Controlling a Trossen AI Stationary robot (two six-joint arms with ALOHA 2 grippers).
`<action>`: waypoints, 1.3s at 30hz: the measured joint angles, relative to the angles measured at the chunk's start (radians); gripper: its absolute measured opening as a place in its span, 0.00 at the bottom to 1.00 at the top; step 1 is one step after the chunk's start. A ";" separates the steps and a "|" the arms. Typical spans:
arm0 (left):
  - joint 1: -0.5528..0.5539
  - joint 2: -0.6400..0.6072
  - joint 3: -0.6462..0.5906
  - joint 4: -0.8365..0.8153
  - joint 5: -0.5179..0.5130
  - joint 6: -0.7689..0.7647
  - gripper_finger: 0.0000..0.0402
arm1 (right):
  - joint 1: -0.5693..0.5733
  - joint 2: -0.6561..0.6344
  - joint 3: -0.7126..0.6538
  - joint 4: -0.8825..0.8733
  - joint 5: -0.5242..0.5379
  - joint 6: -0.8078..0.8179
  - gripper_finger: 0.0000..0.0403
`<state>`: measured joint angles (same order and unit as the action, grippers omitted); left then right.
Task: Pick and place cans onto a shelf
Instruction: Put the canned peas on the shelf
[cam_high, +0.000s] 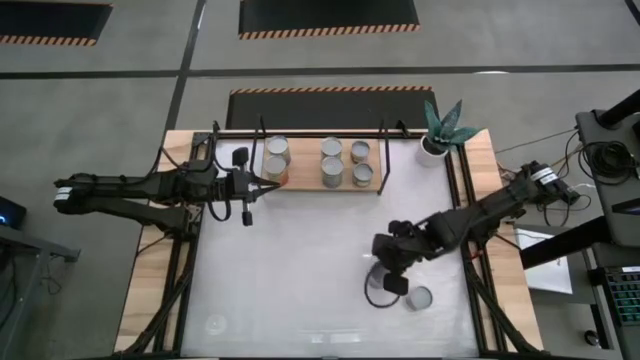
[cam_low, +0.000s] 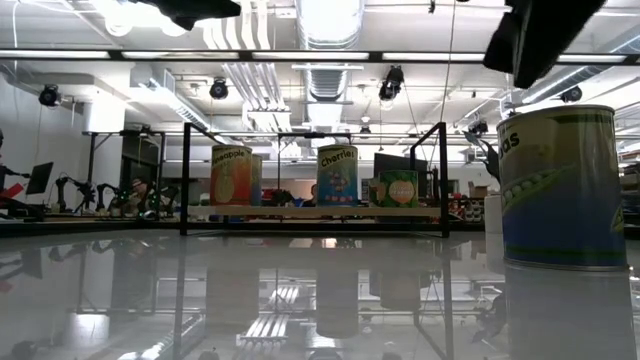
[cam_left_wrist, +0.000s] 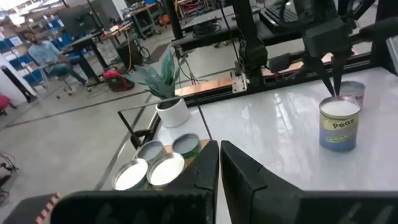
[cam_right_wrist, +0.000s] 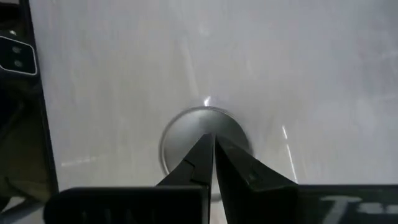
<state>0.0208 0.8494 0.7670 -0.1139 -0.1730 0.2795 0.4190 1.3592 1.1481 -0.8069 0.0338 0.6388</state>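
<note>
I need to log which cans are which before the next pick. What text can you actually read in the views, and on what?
"Peas": on the blue-labelled can standing on the white table, left wrist view.
"Cherries": on the blue can at the shelf's middle, low view.
"...eapple", first letters cut off: on the orange can at the shelf's left.
The green can on the shelf: label too small to read.

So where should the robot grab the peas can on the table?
By its curved sides, coming straight down. The peas can stands upright, lid up, and the right gripper hangs right above it, shut, so it must open first.
</note>
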 joint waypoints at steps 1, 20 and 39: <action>0.000 0.000 0.000 -0.004 0.000 -0.009 0.00 | 0.012 -0.003 -0.017 0.026 0.012 0.004 0.02; 0.000 0.000 -0.016 -0.025 0.000 -0.043 0.00 | -0.098 0.127 -0.125 0.497 0.103 -0.352 0.02; -0.097 0.312 -0.063 0.273 0.134 -0.119 0.00 | -0.119 -0.093 -0.179 0.482 0.203 -0.611 0.02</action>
<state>-0.0761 1.1617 0.7043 0.1595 -0.0391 0.1609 0.3004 1.2662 0.9696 -0.3246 0.2363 0.0281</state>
